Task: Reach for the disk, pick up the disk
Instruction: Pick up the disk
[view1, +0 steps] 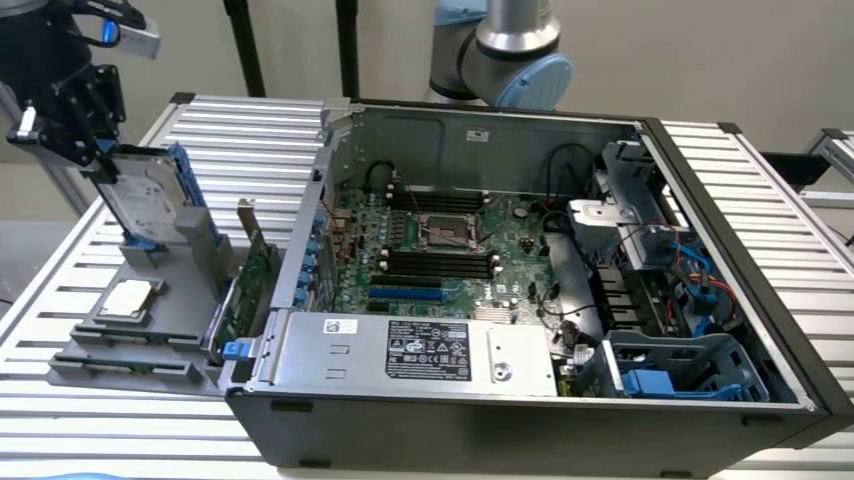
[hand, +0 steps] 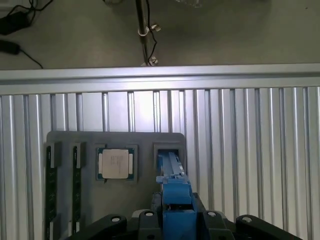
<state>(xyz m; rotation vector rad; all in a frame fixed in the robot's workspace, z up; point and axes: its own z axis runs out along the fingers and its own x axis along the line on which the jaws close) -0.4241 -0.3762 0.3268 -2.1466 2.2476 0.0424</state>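
On the ribbed worktop (view1: 254, 125), beside the open computer case (view1: 534, 420), a grey holder (view1: 120, 365) sits at the edge on the exterior view's left. The disk (view1: 140, 205) stands upright at the holder's slot, with the fingers (hand: 154, 222) pinching its upper blue rail. A straight pull along the slot should avoid jamming. The disk's lower end is still down in the slot, so it is not yet clear of the slot.

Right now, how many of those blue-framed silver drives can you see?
1. The disk stands upright in the grey holder at the exterior view's left, beside the open computer case, the gripper at its top. Others may be hidden inside the case.
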